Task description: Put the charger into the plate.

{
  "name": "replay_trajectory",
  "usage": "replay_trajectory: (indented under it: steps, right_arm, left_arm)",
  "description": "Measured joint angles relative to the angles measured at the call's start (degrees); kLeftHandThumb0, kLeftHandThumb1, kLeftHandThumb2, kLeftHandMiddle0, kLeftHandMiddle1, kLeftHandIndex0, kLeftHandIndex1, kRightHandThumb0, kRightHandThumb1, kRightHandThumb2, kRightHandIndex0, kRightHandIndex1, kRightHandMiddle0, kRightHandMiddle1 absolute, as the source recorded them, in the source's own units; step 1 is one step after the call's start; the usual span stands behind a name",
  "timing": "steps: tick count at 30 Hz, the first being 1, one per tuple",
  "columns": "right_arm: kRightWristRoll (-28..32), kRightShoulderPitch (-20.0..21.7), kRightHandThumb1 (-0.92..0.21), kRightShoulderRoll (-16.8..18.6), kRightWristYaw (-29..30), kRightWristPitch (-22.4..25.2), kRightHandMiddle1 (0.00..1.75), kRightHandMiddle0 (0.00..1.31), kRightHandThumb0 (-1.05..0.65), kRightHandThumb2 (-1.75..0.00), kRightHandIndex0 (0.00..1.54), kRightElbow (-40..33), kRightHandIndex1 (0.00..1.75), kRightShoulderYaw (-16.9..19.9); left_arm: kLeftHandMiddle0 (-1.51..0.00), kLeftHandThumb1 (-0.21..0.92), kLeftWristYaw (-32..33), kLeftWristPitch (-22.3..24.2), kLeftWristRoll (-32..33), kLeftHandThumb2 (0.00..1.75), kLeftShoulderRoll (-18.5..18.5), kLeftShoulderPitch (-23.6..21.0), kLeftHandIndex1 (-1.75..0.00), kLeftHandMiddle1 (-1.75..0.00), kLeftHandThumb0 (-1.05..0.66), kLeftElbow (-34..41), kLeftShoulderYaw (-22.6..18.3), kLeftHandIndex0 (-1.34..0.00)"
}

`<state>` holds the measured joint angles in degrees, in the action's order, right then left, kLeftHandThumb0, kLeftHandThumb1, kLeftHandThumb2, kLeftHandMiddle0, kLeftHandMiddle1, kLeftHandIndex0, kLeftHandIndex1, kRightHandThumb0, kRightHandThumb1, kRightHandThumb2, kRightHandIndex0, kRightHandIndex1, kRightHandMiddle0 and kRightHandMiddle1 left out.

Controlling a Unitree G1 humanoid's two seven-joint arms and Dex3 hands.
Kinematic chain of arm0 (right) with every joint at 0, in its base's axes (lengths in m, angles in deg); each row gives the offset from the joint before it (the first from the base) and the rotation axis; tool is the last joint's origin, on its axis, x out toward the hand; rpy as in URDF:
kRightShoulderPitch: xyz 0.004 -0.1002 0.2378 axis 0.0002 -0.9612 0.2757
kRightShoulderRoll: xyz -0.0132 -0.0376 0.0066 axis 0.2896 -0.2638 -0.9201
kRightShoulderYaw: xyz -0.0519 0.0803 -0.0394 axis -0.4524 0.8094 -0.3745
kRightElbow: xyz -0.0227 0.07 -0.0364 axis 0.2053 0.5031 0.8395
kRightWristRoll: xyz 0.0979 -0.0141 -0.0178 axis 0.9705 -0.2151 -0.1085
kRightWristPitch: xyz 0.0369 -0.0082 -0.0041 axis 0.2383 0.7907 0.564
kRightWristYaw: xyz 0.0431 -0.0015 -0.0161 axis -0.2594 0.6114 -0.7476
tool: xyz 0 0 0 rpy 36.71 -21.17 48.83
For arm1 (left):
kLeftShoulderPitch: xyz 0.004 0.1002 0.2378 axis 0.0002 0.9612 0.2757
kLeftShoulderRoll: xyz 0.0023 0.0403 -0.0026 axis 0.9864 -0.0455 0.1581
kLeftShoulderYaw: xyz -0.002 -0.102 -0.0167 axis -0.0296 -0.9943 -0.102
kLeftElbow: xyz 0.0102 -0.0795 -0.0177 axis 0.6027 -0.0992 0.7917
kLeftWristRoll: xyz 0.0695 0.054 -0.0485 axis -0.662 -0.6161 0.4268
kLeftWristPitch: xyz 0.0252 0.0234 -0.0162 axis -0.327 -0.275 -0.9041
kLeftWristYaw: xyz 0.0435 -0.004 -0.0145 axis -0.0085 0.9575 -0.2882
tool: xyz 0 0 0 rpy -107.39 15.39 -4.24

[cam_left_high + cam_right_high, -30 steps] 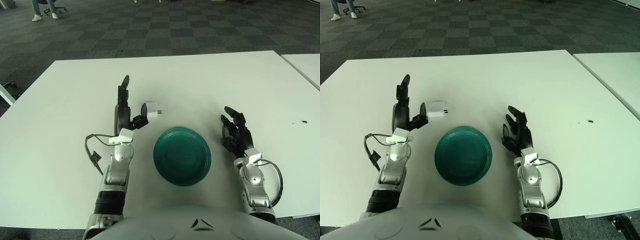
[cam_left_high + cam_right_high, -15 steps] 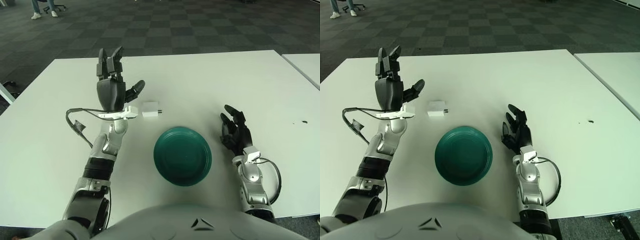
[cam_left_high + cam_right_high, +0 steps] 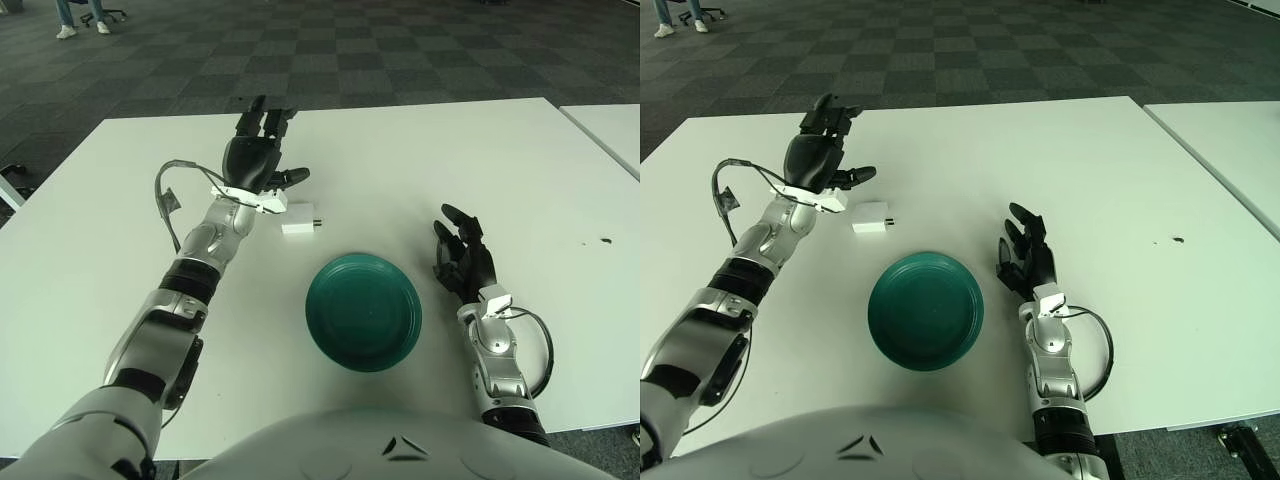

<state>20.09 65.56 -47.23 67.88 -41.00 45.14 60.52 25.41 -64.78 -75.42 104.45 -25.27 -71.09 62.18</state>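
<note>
A small white charger (image 3: 298,219) lies on the white table, its prongs pointing right. A dark green round plate (image 3: 364,310) sits just in front of it, toward me and to the right, with nothing in it. My left hand (image 3: 260,160) is stretched out over the table, just behind and left of the charger, fingers spread and holding nothing. It does not touch the charger. My right hand (image 3: 462,258) rests to the right of the plate, fingers spread and empty.
A second white table (image 3: 610,130) stands at the far right, across a narrow gap. A small dark speck (image 3: 605,240) marks the table at the right. Dark checkered carpet lies beyond the far edge.
My left hand has lifted off the table beside the charger, swung up and forward, and now hovers behind the charger with its fingers spread. The charger, plate and right hand stay put.
</note>
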Motion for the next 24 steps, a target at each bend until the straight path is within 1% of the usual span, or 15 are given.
replay_trajectory:
  steps: [3,9,16,21,24]
  right_arm:
    - [0.0,0.3,-0.92,0.0,0.0,-0.4,0.68,0.0,-0.79,-0.74,0.35,0.5,0.0,0.0]
    - [0.0,0.4,-0.92,0.1,0.1,-1.1,0.69,0.0,-0.78,-0.73,0.35,1.0,0.0,0.0]
    - [0.0,0.7,-0.92,0.2,0.1,-1.5,0.68,0.0,-0.79,-0.72,0.34,1.3,0.0,0.0]
    - [0.0,0.6,-0.92,0.2,0.3,-1.5,0.67,0.0,-0.79,-0.73,0.33,1.3,0.0,0.0]
    - [0.0,0.6,-0.92,0.2,0.5,-1.5,0.67,0.0,-0.78,-0.73,0.33,1.3,0.0,0.0]
  left_arm:
    - [-0.23,0.92,-4.7,-1.9,1.4,0.42,0.6,-2.3,-1.03,0.0,-1.05,-3.0,1.7,-0.15]
    - [-0.21,0.92,-11.5,-5.4,3.3,0.37,0.9,-5.0,-1.08,0.0,-1.05,-9.2,4.6,-0.12]
    - [-0.2,0.92,-12.6,-8.7,4.3,0.34,0.4,-6.8,-1.07,0.0,-1.05,-17.6,7.1,-0.08]
    - [-0.19,0.92,-12.7,-9.2,4.8,0.34,-0.1,-7.4,-1.01,0.0,-1.05,-21.6,7.9,-0.07]
    - [-0.19,0.92,-12.9,-9.2,4.9,0.34,-0.2,-7.6,-1.0,0.0,-1.05,-22.7,8.3,-0.07]
